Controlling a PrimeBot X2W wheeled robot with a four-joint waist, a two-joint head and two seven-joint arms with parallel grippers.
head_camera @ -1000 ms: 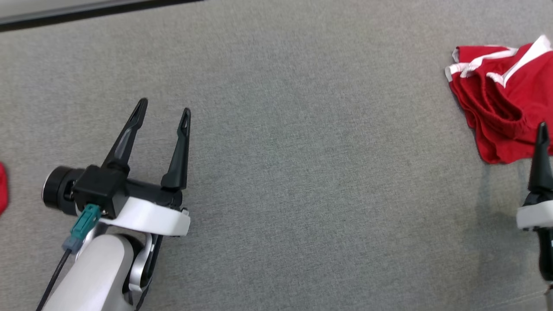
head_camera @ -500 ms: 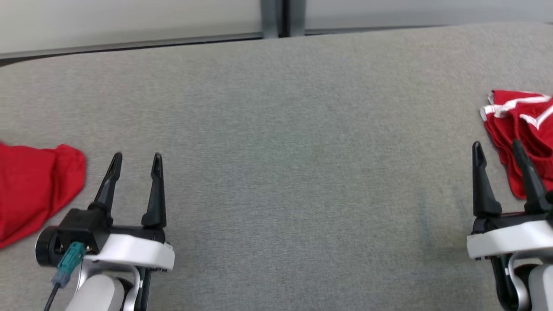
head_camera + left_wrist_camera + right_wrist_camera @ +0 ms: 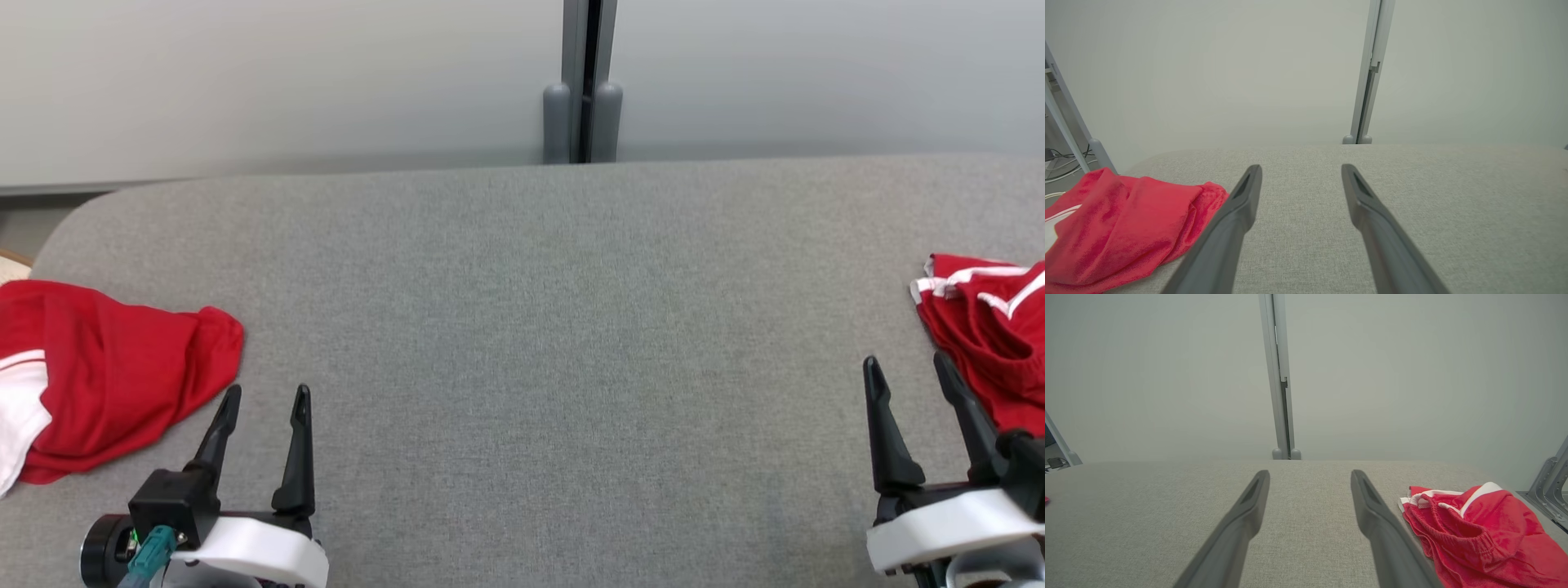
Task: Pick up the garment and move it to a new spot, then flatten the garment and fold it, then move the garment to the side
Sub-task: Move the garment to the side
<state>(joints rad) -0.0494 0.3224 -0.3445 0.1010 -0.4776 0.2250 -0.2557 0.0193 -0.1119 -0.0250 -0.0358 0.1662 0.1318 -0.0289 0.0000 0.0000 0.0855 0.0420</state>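
- Left gripper [image 3: 268, 392] and right gripper [image 3: 904, 361] both spread, empty, moving above the table, probably to leave the grey table [image 3: 522, 327] middle free for flattening.
- Crumpled red garment [image 3: 114, 376] just beside my left gripper.
- Folded-looking red shorts [image 3: 992, 343] by my right.

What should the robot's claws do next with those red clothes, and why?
Probably reach the left claw left to the crumpled red garment and close on its nearest edge. Both claws are open and empty, and that heap lies bunched right beside the left one. The red shorts by the right claw look roughly folded already.
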